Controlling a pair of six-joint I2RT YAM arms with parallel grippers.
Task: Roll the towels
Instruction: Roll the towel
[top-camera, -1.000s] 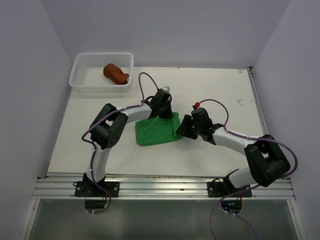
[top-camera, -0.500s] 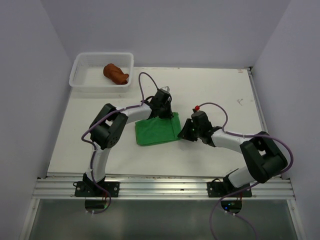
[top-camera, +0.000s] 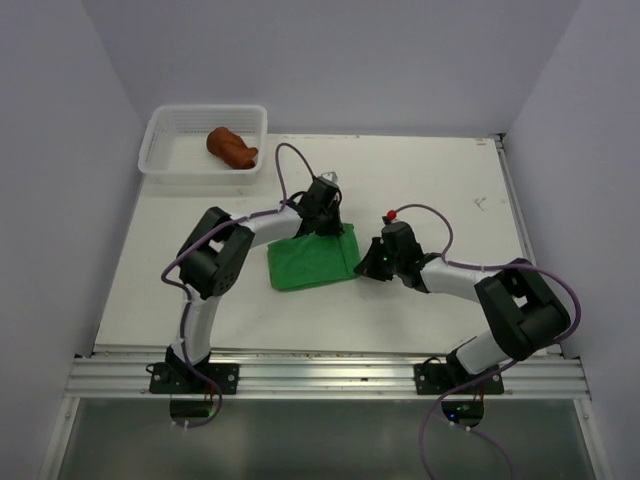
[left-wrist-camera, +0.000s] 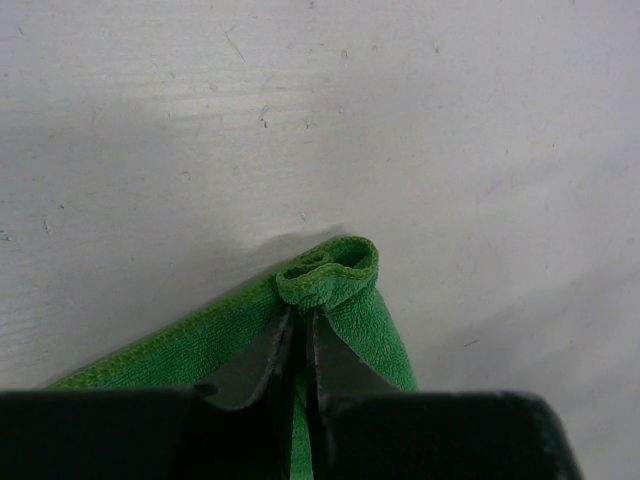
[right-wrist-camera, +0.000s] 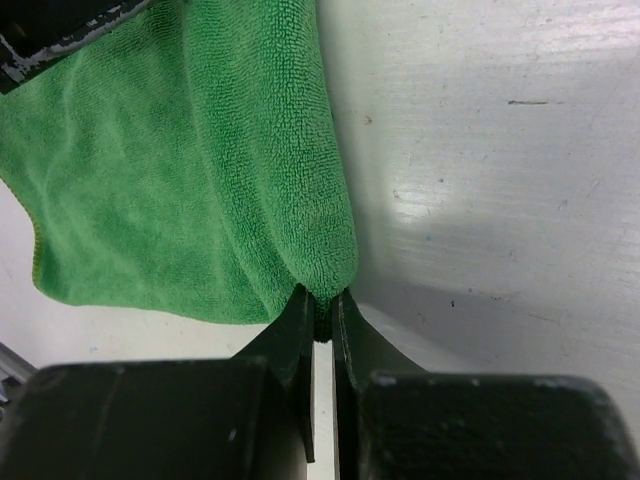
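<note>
- Left gripper (left-wrist-camera: 298, 322) is pinching the far right corner of the green towel (top-camera: 310, 263), which is lying on the table (top-camera: 450, 190).
- Right gripper (right-wrist-camera: 322, 312) is clamping its right edge.
- Brown towel (top-camera: 232, 147) is sitting in the basket (top-camera: 152, 140).

Bright, diffuse light — soft grey shadows; wrist close-ups sharp, evenly exposed.

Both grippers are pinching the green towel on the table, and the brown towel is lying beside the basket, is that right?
No: the top view shows the brown towel inside the basket, not beside it. The left gripper and right gripper do pinch the green towel.
</note>
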